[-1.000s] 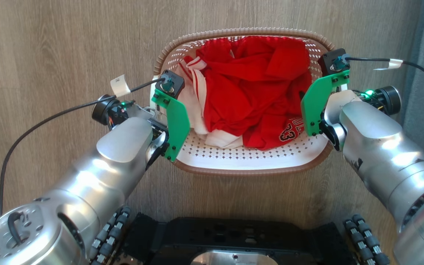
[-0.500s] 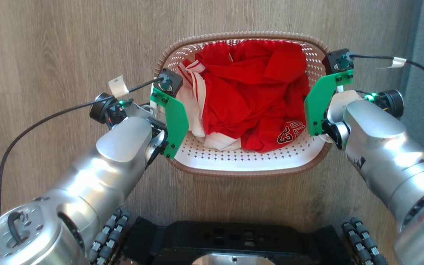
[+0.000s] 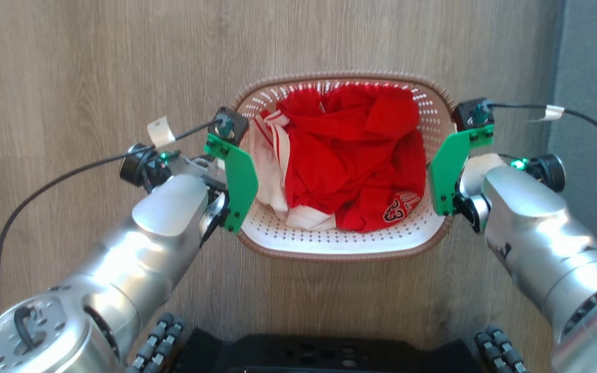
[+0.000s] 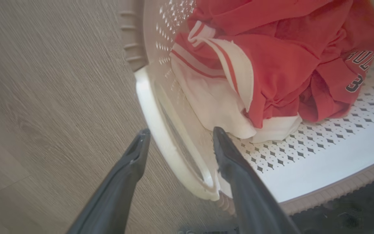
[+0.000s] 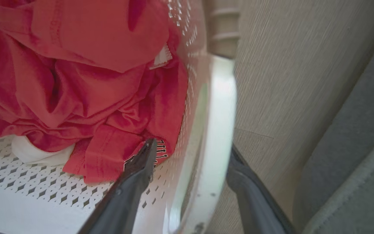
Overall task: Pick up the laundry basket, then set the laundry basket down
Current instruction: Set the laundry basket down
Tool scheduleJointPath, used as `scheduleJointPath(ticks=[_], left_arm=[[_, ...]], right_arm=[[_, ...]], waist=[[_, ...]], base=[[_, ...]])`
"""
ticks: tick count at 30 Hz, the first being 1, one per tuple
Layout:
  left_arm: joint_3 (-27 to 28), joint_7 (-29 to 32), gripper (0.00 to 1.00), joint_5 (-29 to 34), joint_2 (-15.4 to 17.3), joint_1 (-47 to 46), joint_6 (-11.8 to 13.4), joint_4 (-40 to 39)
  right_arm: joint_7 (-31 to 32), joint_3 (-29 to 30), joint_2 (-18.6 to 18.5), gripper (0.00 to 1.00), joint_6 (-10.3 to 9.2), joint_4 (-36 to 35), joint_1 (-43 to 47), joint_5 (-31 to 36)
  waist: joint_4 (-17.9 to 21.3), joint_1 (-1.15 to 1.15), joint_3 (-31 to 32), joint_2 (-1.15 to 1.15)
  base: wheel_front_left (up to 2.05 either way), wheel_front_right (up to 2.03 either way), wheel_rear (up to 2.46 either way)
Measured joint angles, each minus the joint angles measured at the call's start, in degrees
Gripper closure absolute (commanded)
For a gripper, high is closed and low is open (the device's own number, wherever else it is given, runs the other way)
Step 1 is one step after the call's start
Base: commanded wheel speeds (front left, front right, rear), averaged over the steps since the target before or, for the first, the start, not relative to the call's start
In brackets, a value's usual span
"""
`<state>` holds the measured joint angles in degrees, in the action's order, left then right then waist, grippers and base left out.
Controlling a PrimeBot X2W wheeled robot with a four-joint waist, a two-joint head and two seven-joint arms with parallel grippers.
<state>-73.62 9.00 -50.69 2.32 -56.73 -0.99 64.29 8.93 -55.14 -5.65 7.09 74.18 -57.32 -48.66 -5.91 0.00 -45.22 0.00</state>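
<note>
Between your two arms, over wood-grain floor [image 3: 70, 77]: one cream-white perforated plastic laundry basket [image 3: 340, 242], brown rim, holding red and white clothes [image 3: 350, 155]. Your left gripper [image 4: 178, 133] straddles one white handle [image 4: 161, 130], your right gripper [image 5: 192, 148] the other.

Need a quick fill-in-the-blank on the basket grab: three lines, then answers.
The left gripper and right gripper each straddle a white side ___ of the basket.
The basket's woven-look rim is ___.
The clothes inside are white and ___.
Answers: handle; brown; red.
</note>
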Motion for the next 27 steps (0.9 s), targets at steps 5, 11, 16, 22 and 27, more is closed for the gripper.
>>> scheduleJointPath(ticks=[5,11,16,22,27], left_arm=[[0.0,-0.1,0.0,-0.2,-0.1,2.3,-0.1,1.6],[0.0,-2.0,0.0,-1.4,-0.2,5.2,-0.2,3.4],[0.1,-5.7,0.0,-2.1,-0.2,7.5,0.1,4.9],[0.8,-14.9,0.0,-2.9,-0.2,9.2,1.6,6.5],[3.0,-22.6,0.0,-2.9,-0.1,9.9,5.2,7.0]], right_arm=[[0.6,1.7,0.6,0.0,0.0,0.1,2.0,0.8],[-0.7,2.2,1.6,0.0,0.0,0.1,4.7,1.9],[-3.5,2.0,1.7,0.0,0.0,-1.4,7.3,1.8],[-13.0,2.9,1.8,0.0,0.0,-3.8,8.8,1.2],[-21.5,4.4,1.9,0.0,0.0,-4.7,9.6,1.1]], waist=[[0.2,0.0,3.8,0.0],[0.6,0.0,9.4,0.0],[0.8,0.0,14.9,0.0],[1.0,0.0,21.6,0.0],[1.0,0.0,26.5,0.0]], base=[[0.0,0.0,0.0],[0.0,0.0,0.0],[0.0,0.0,0.0],[0.0,0.0,0.0],[0.0,0.0,0.0]])
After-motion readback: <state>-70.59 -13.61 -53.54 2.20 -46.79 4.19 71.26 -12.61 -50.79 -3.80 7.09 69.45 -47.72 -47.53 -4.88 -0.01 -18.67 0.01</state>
